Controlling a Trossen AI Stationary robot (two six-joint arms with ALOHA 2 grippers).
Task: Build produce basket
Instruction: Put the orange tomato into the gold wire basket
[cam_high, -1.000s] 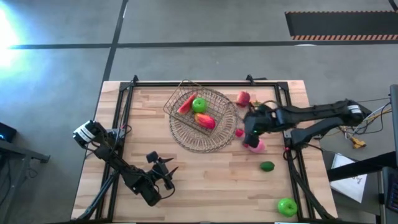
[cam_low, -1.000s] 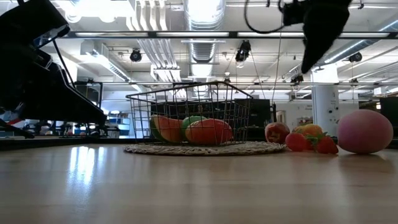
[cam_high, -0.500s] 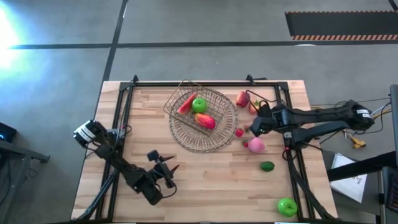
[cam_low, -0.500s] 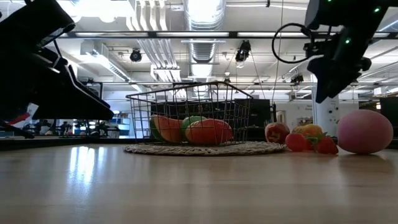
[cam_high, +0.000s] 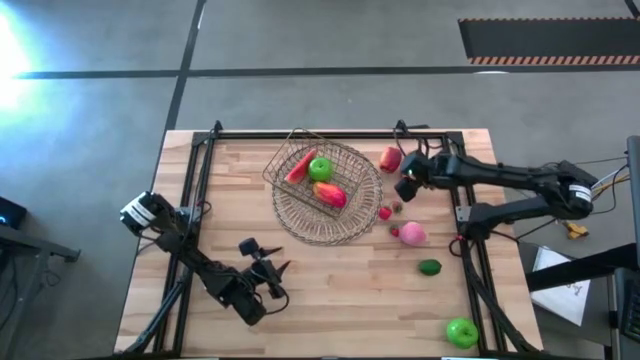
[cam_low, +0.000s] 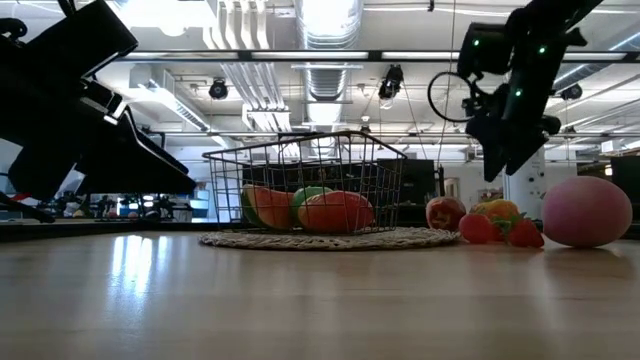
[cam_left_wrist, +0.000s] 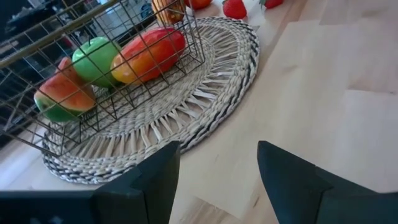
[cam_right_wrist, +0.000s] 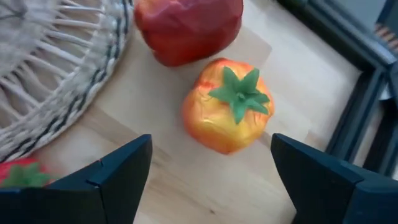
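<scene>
Right wrist view shows the right gripper (cam_right_wrist: 208, 180) with its jaws spread wide and holding nothing, poised above an orange-yellow tomato (cam_right_wrist: 227, 115) with a green stalk. A red apple (cam_right_wrist: 188, 28) lies just beside the tomato, touching or nearly so, next to the rim of the woven mat (cam_right_wrist: 59, 74). Black frame rails (cam_right_wrist: 348, 93) run close past the tomato on its other side, leaving only a narrow strip of worktop (cam_right_wrist: 186, 180) between mat and rail.

High view places this gripper (cam_high: 410, 180) near the worktop's far right edge, right of the basket (cam_high: 325, 180), which sits on the mat with a green apple (cam_high: 320, 168), a red slice (cam_high: 298, 167) and a red-yellow piece (cam_high: 331, 195) inside. A small strawberry (cam_high: 385, 213), a pink peach (cam_high: 411, 234), a dark green piece (cam_high: 429, 266) and another green apple (cam_high: 461, 331) trail toward the near right corner, the strawberry right by the peach, the others well apart.

The left gripper (cam_high: 272, 275) waits over the near left area, jaws spread and empty, with bare wood all around it and up to the mat's edge.
</scene>
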